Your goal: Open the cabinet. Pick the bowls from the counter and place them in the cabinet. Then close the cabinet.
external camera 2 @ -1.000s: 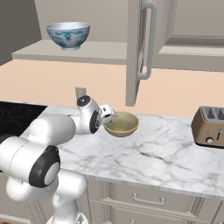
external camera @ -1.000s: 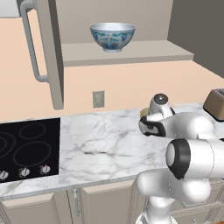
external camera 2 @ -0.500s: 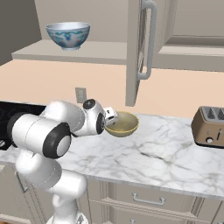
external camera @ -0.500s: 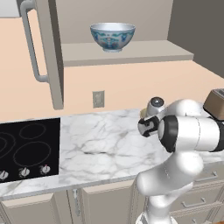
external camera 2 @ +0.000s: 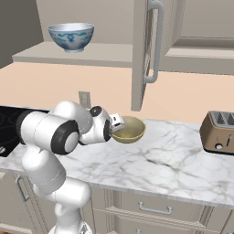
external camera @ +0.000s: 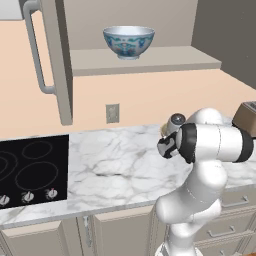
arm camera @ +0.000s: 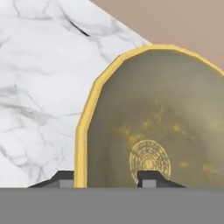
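The yellowish-tan bowl (external camera 2: 130,129) (arm camera: 153,122) rests on the white marble counter (external camera 2: 173,160) (external camera: 115,160). My gripper (external camera 2: 116,129) (arm camera: 106,178) reaches it from the left, low over the counter, with one fingertip (arm camera: 61,177) outside the rim and the other inside the bowl. The jaws stand apart, with a gap left between the inner tip and the wall. The white bowl with blue-green pattern (external camera: 129,42) (external camera 2: 71,36) sits on the shelf of the open cabinet (external camera: 145,60). The cabinet's door (external camera: 55,60) (external camera 2: 141,50) is swung out.
A brown toaster (external camera 2: 219,132) (external camera: 247,117) stands on the counter to the right. The black cooktop (external camera: 30,170) lies at the left end. A wall outlet (external camera: 112,113) sits above the counter. The open door's bar handle (external camera 2: 155,45) hangs above the tan bowl.
The arm's elbow has risen while the hand stayed at the tan bowl. The jaws have narrowed around its rim. Neither bowl has moved.
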Tool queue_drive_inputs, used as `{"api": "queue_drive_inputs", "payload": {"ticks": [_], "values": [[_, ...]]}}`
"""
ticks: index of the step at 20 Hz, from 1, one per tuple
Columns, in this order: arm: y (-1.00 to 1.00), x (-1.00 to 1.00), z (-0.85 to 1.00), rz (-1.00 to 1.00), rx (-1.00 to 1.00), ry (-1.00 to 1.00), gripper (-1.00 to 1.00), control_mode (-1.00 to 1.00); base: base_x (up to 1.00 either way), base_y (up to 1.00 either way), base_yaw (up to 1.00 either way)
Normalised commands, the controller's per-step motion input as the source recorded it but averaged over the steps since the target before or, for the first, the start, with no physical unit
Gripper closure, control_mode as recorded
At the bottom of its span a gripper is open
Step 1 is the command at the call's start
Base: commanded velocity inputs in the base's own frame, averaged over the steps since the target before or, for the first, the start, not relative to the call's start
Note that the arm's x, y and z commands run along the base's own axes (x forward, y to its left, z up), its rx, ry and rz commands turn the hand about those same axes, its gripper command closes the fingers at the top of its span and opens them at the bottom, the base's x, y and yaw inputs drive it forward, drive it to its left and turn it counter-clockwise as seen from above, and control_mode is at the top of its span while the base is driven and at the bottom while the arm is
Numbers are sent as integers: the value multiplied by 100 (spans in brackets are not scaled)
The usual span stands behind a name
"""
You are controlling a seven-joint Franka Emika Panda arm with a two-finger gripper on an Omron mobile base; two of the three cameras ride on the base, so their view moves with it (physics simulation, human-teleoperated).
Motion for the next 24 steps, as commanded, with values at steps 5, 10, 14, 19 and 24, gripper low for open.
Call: {"api": "queue_drive_inputs", "payload": {"ticks": [5,10,14,19,24], "values": [[6,-30,28,9,-2,-4,100,-100,0,0,0],[22,-63,96,28,-10,-6,100,-100,0,0,0],[30,-57,100,37,-11,-3,100,-100,0,0,0],[19,-54,100,39,-1,1,100,-100,0,0,0],[13,-52,100,35,0,8,100,-100,0,0,0]]}}
